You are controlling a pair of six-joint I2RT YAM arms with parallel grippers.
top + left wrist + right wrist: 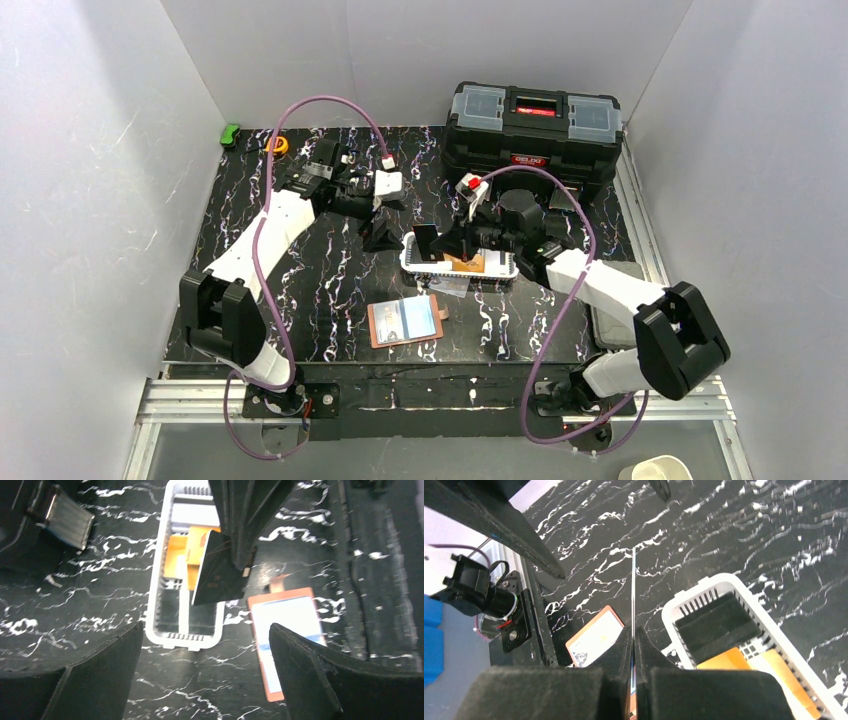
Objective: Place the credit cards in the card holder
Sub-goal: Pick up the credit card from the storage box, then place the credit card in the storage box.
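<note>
Red toolbox label, lettering illegible

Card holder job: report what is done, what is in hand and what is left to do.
Done: a pale card lies on the open card holder; whether it sits in a slot cannot be told. In hand: the right gripper is shut on a black card above the white basket; the left gripper stands open, empty. Left: that black card and the orange cards in the basket.
</note>
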